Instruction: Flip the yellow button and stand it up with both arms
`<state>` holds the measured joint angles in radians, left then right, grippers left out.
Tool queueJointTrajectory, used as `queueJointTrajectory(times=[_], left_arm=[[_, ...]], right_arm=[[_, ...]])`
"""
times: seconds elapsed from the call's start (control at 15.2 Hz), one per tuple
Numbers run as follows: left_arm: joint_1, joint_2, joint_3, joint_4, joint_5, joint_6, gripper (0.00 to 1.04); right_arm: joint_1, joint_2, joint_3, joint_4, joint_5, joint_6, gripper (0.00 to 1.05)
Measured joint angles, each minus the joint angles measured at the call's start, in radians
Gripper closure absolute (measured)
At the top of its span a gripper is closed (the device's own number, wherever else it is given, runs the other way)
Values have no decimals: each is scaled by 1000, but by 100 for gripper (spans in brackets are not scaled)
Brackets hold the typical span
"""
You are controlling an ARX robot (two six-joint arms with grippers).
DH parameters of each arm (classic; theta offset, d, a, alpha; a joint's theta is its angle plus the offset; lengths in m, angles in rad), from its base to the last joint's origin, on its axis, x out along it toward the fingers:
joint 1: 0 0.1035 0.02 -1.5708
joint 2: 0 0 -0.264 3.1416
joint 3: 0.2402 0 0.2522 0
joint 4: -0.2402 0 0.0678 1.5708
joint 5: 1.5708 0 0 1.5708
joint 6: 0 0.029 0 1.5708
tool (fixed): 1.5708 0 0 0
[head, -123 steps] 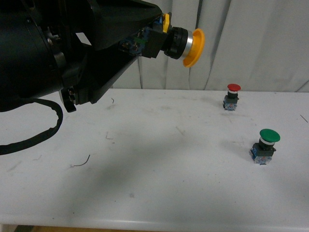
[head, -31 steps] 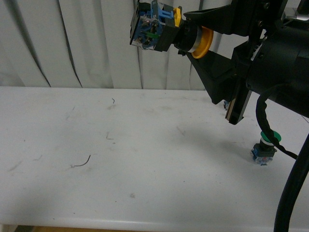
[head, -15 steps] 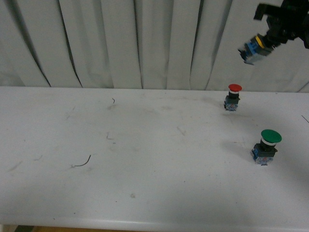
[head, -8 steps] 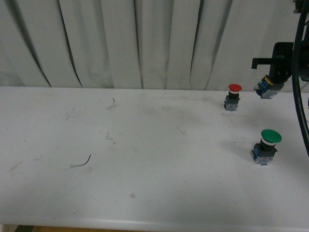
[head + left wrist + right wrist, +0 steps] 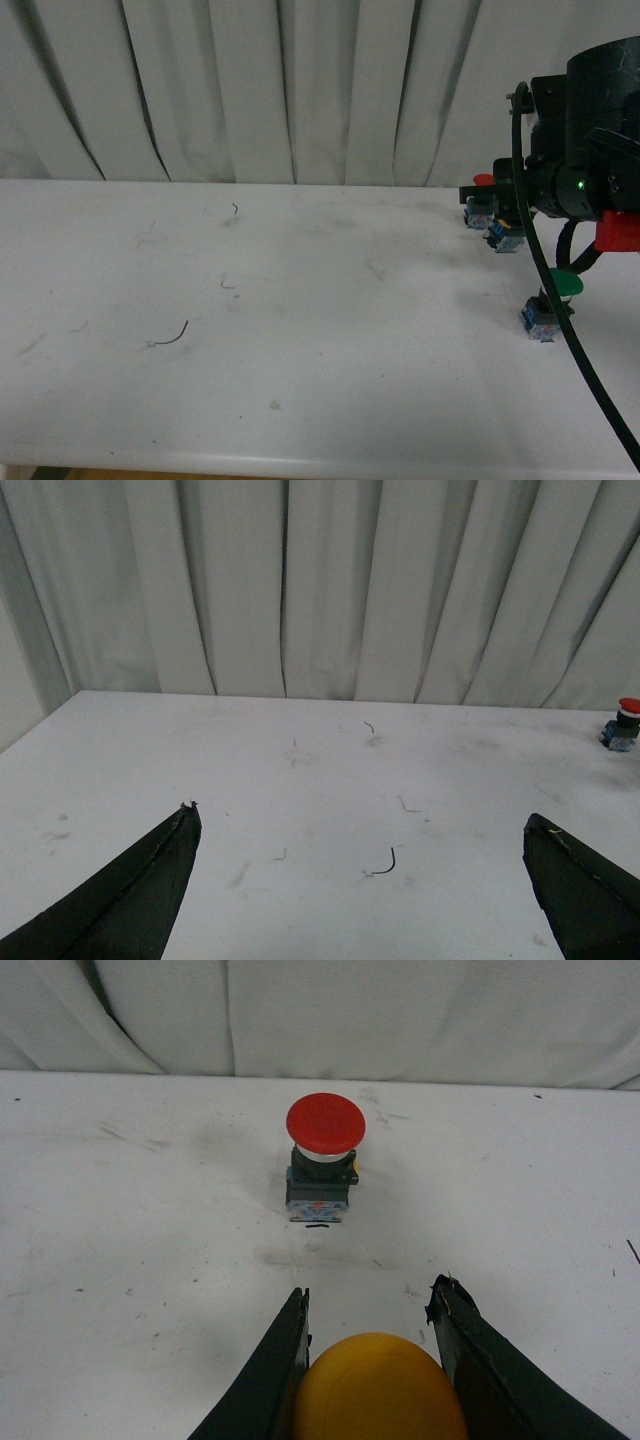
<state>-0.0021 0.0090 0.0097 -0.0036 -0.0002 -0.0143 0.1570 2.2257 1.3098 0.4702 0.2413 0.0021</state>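
Table [image 5: 300, 300] is lying under everything. R arm [image 5: 590, 130] is hanging over its far-right side. R gripper [image 5: 370, 1294] is pinching yellow button [image 5: 378, 1390] by the cap, just in front of red button [image 5: 325, 1123] & behind green button [image 5: 560, 285]. L gripper [image 5: 360, 818] is sitting spread wide, holding nothing.

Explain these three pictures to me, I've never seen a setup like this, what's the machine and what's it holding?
It is a two-armed robot at a white table. One picture looks out from its body; the other two come from cameras on its wrists. The right end effector is shut on the yellow button, close to a red button. A green button stands nearer the robot. The left end effector is open and empty.
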Motion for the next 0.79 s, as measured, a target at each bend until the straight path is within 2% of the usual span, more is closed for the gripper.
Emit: queueJointTrajectory(times=[0.79], left_arm=[[0, 0, 0, 0, 0, 0, 7]], right_arm=[[-39, 99, 89, -28, 53, -48, 70]])
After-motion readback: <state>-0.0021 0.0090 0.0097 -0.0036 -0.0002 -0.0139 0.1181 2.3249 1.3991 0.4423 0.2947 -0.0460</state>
